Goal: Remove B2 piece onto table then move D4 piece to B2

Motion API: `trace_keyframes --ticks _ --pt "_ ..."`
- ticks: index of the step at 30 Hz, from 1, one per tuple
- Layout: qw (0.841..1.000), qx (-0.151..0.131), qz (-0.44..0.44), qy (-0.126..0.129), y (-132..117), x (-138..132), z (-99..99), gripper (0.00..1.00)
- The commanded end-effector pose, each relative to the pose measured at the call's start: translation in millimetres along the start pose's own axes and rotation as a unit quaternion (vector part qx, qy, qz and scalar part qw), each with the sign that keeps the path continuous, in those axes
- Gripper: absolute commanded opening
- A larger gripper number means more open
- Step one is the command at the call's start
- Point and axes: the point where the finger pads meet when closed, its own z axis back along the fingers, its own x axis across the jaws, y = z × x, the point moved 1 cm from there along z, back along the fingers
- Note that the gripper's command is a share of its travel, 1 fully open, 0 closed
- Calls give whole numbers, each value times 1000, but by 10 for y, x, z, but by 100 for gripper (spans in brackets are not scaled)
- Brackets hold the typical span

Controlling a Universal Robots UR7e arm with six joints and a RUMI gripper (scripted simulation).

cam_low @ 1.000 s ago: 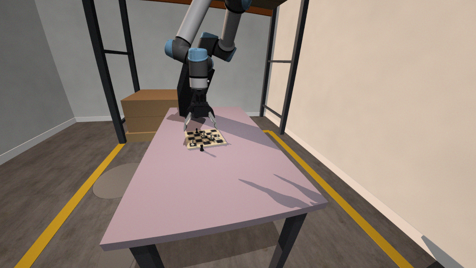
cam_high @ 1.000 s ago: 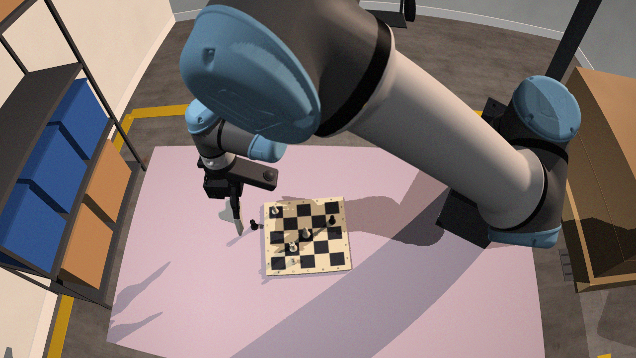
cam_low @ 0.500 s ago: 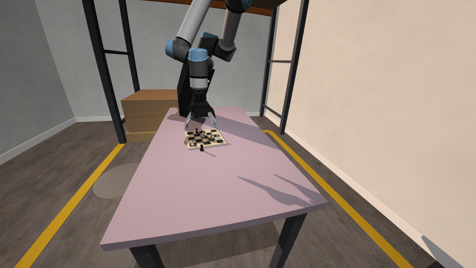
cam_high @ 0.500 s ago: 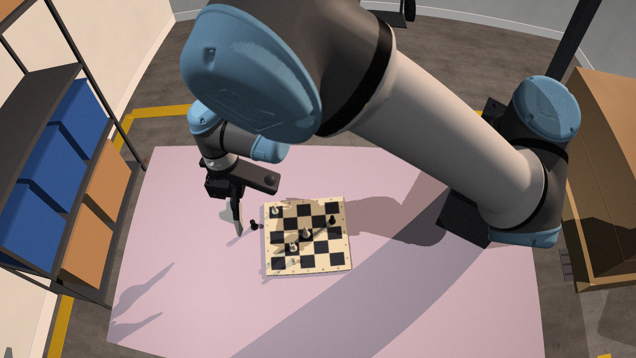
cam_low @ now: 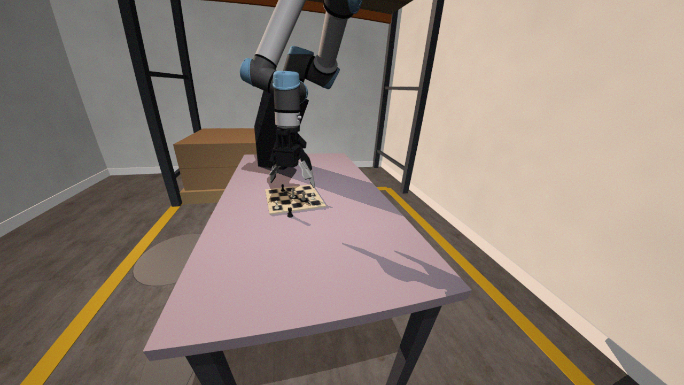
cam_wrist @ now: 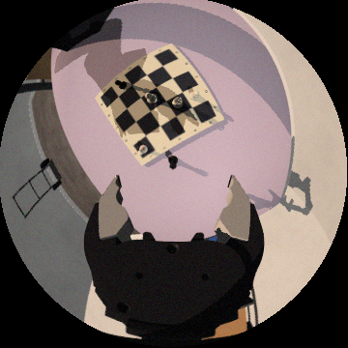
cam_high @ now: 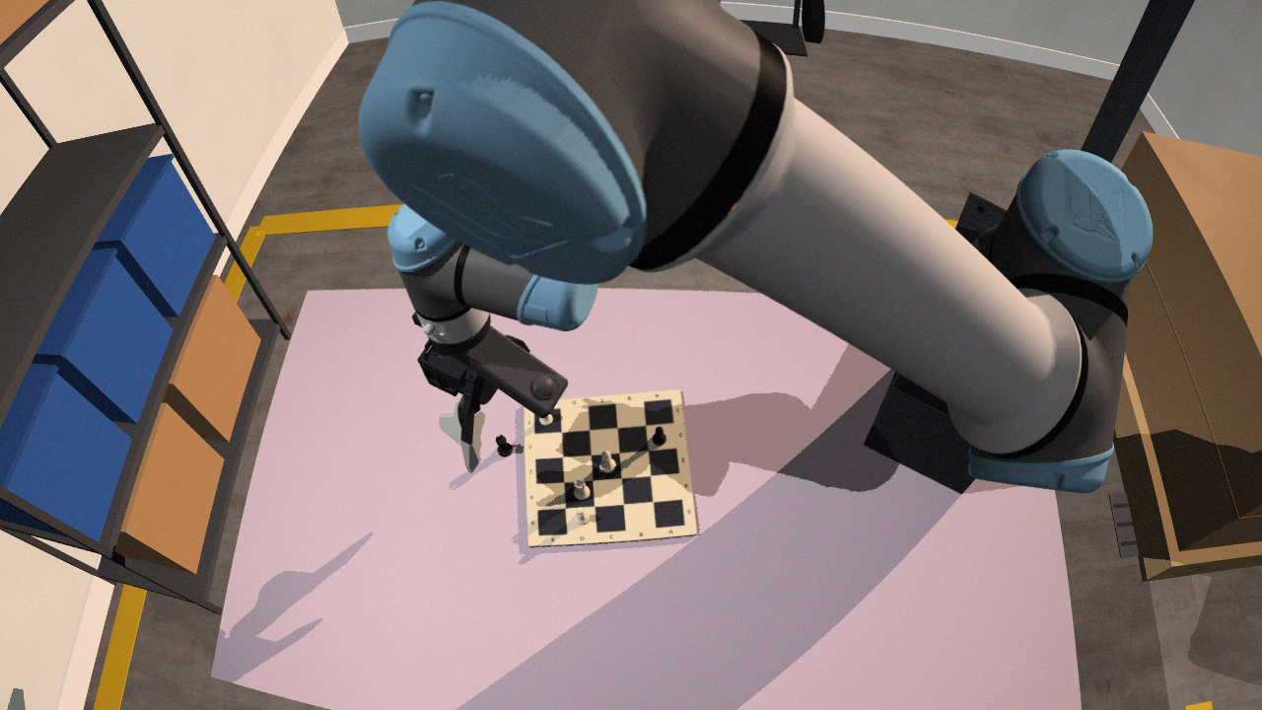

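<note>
A small chessboard (cam_high: 608,538) (cam_low: 273,209) (cam_wrist: 123,130) lies on the pink table (cam_high: 353,574) (cam_low: 287,287) (cam_wrist: 213,159). A black pawn (cam_high: 504,446) (cam_low: 289,213) (cam_wrist: 171,160) stands upright on the table just off the board's edge. On the board stand a black piece (cam_high: 658,435) (cam_wrist: 122,85) and several white pieces, among them one in a corner square (cam_high: 546,416) (cam_wrist: 142,149) and two near the middle (cam_high: 605,461) (cam_high: 579,488). My gripper (cam_high: 467,437) (cam_low: 292,177) (cam_wrist: 174,176) is open and empty. It hangs above the table beside the pawn, off the board.
A shelf rack with blue and orange bins (cam_high: 132,309) stands left of the table. Cardboard boxes (cam_high: 1191,353) (cam_low: 210,158) stand beyond the far end. The arm's black base (cam_high: 917,432) sits on the table near the board.
</note>
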Motion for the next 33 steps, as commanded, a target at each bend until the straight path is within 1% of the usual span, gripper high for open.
trace_keyframes --ticks 1,4,7,11,15,17,20,23,32,33 --pt "998 -4 -63 1 71 13 -1 100" --pt "993 -4 -120 1 142 24 -6 100" --pt "983 -4 -181 1 216 35 -11 100" --pt "964 -4 -265 1 317 50 -16 100" --pt "937 -4 -350 0 417 63 -19 100" --pt "937 -4 -350 0 417 63 -19 100" --pt "911 -4 -412 0 490 71 -20 100" --pt "882 -4 -471 0 561 77 -19 100" --pt "783 -4 -622 -1 749 83 -11 100" --pt "783 -4 -622 -1 749 83 -11 100"
